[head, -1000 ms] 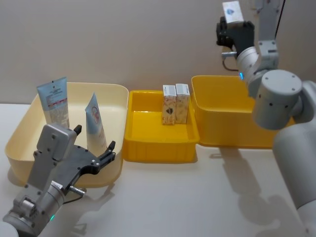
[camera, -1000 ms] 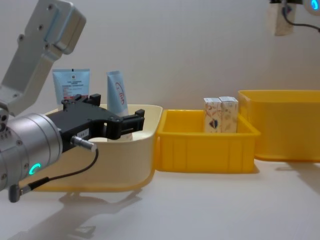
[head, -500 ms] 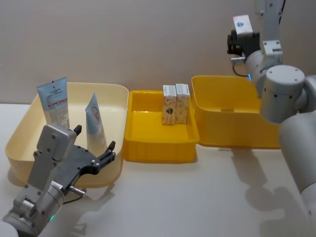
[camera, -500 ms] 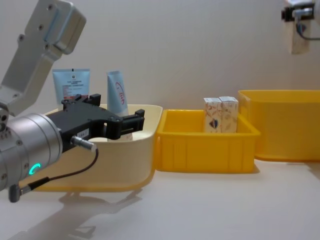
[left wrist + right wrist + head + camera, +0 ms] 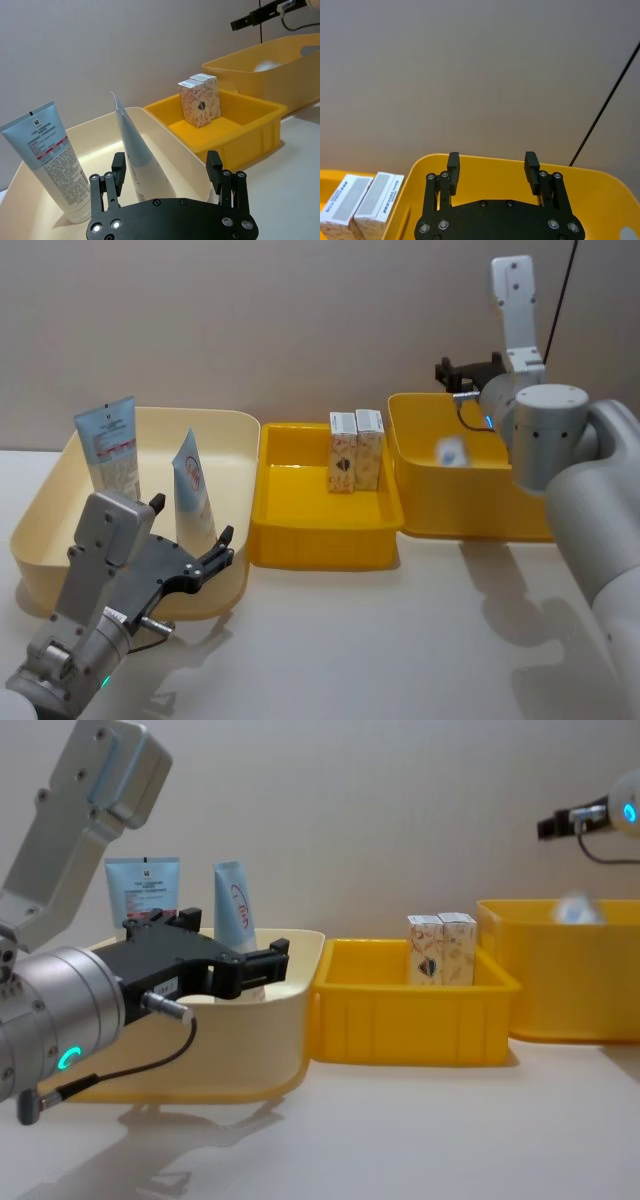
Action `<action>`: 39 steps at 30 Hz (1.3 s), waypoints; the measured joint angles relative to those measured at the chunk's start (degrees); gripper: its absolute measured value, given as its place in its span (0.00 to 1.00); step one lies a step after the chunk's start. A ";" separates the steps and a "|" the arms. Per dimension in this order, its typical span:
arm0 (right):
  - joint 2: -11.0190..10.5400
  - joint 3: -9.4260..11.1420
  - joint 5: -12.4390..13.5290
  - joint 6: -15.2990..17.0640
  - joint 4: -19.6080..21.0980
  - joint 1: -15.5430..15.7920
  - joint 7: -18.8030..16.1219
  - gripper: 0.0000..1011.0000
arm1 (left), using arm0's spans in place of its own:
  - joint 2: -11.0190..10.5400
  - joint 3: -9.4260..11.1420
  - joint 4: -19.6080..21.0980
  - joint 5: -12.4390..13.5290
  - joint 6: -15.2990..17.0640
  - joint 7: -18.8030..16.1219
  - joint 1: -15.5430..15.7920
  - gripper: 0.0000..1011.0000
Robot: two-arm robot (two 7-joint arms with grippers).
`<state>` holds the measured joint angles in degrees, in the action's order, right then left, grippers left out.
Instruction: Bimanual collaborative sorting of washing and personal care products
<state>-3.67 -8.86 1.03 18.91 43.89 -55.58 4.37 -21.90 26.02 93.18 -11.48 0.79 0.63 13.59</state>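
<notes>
Two pale-blue tubes [image 5: 110, 445] [image 5: 193, 490] stand in the cream bin [image 5: 240, 425]. My left gripper [image 5: 192, 518] hovers open at that bin's front wall, its fingers either side of the nearer tube [image 5: 137, 155] without touching it. Two white cartons [image 5: 356, 450] stand side by side in the middle yellow bin [image 5: 320, 545]. My right gripper [image 5: 452, 375] is open above the back of the right yellow bin [image 5: 470, 520], with nothing between its fingers [image 5: 453, 170]. A blurred white carton [image 5: 451, 451] is inside that bin, seen above its rim in the chest view [image 5: 575, 908].
The three bins stand in a row against the back wall, touching each other. Bare table [image 5: 400, 640] stretches in front of them. My right arm's elbow [image 5: 545, 435] looms over the right bin's near side.
My right gripper carried a white carton rightward and down over the right yellow bin, then opened and let it go; it is dropping into the bin. The left arm has not moved.
</notes>
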 joint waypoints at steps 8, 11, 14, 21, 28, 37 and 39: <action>0.89 -0.04 -0.27 -0.07 -7.86 -3.21 -0.60 0.96 | 0.00 0.00 0.00 0.00 0.00 0.00 0.00 0.99; 1.12 -0.04 -0.35 -0.10 -9.93 -4.10 -0.81 0.99 | 0.00 0.00 0.00 0.00 0.00 0.00 0.00 0.99; 1.23 -0.05 -0.39 -0.12 -10.92 -4.52 -0.88 0.99 | 0.01 0.00 0.00 0.01 0.00 0.00 0.00 0.99; 1.45 -0.04 -0.48 -0.16 -13.05 -5.39 -1.00 0.99 | -0.08 -0.11 0.26 0.48 0.79 0.00 0.41 0.99; 1.59 -0.04 -0.52 -0.21 -14.42 -5.94 -1.13 0.99 | -0.13 -0.37 0.31 1.25 2.45 0.26 2.01 0.99; 1.67 -0.05 -0.55 -0.22 -15.17 -6.24 -1.20 0.99 | 0.87 -1.10 -1.17 0.95 2.95 0.96 3.62 0.99; 1.68 -0.04 -0.55 -0.22 -15.30 -6.28 -1.22 0.99 | 1.38 -1.39 -1.82 0.54 2.95 1.21 4.00 0.99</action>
<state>-1.99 -8.91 0.47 18.69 28.59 -61.86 3.16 -20.51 24.64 91.36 -10.94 3.74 1.84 17.59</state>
